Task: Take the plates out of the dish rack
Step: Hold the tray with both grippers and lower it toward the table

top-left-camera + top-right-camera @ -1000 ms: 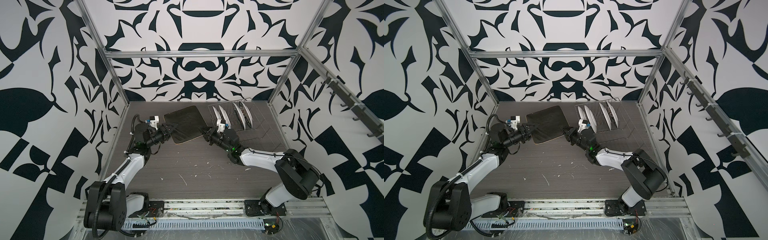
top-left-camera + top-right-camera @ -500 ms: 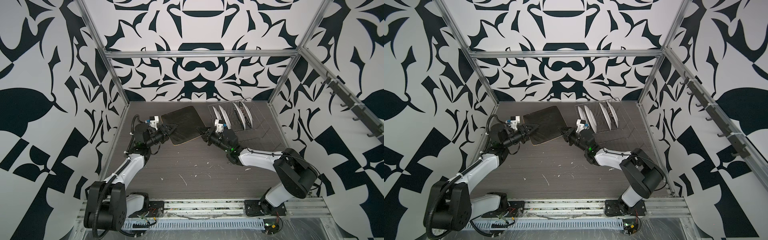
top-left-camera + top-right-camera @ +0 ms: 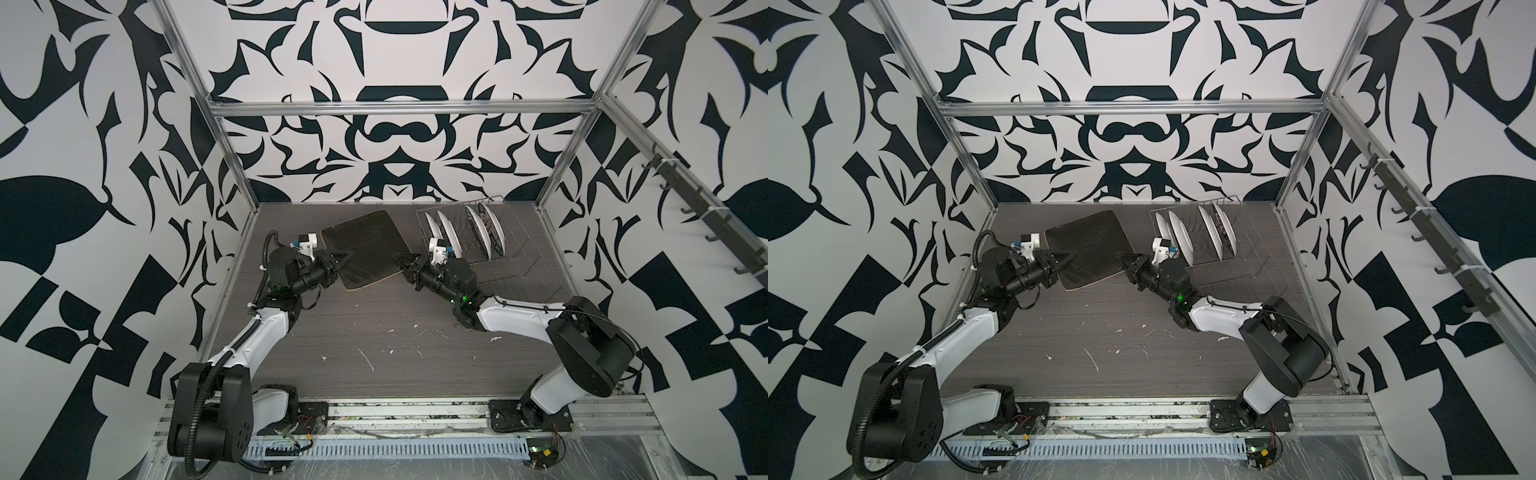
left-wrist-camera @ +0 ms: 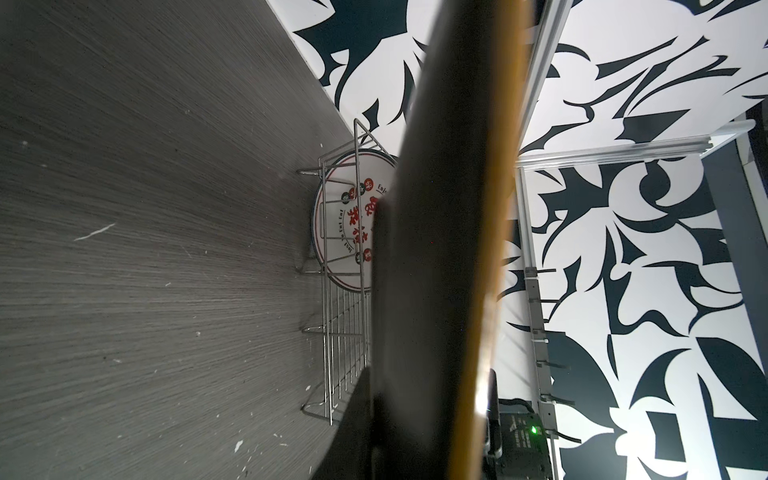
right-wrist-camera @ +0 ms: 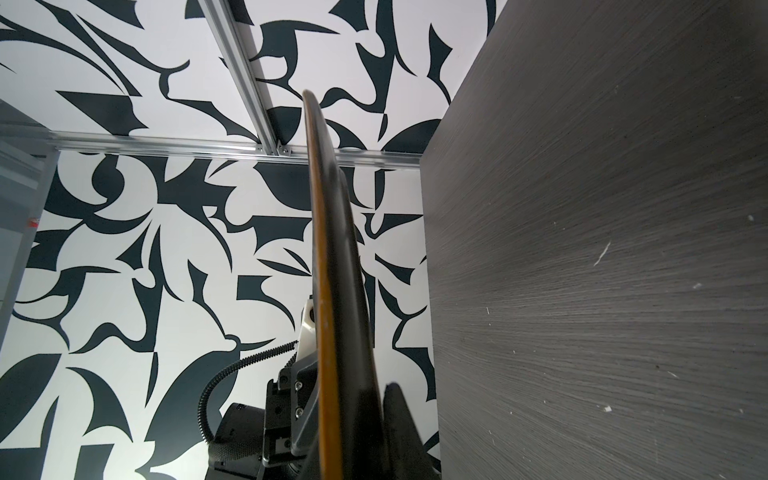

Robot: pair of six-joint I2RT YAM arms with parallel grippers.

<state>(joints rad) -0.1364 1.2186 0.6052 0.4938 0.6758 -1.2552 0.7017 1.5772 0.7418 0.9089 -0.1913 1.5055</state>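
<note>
Both arms reach inward, sharing the dark plate (image 3: pixel 365 245).
The left gripper (image 3: pixel 347 256) and right gripper (image 3: pixel 400 261) pinch opposite edges of this matte, tan-rimmed rounded square.

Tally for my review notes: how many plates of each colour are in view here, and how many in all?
Dark rounded-square plate: 1, clear of the dish rack
White round plates: 4, standing on edge in the dish rack
Total: 5 plates
</note>
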